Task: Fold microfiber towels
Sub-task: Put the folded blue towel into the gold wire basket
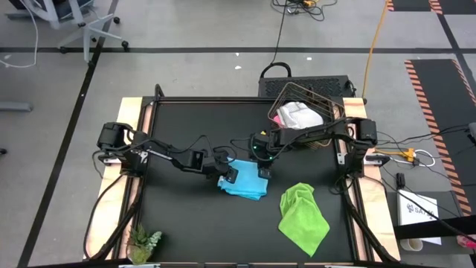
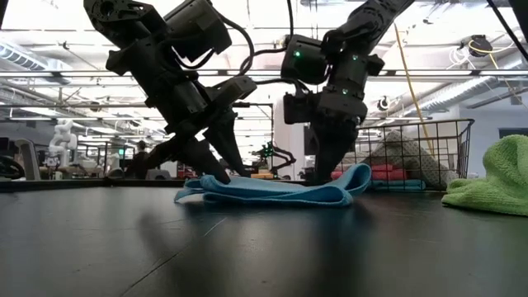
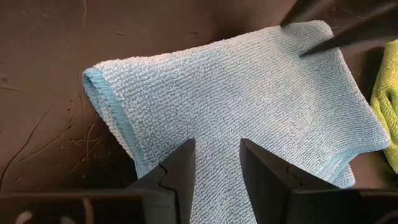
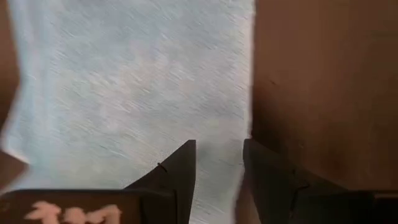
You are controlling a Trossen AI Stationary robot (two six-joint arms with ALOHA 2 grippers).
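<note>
At the centre of the frame in the high view, a light blue towel (image 1: pixel 244 184) lies on the black surface (image 1: pixel 186 223), folded over on itself, with both arms bent down over it. The left gripper (image 1: pixel 230 176) sits at the towel's left edge and the right gripper (image 1: pixel 262 170) at its upper right corner. In the left wrist view the fingers (image 3: pixel 180 174) stand apart over the cloth, clamped on nothing; the right wrist view shows the same at the cloth's edge. The placement at opposite ends appears intended to pin or take two corners for the next fold. A lime green towel (image 1: pixel 303 216) lies crumpled at lower right, untouched. A wire basket (image 1: pixel 306 113) at upper right holds a white-grey cloth (image 1: pixel 299 115). A small plant (image 1: pixel 143 242) stands at lower left.
</note>
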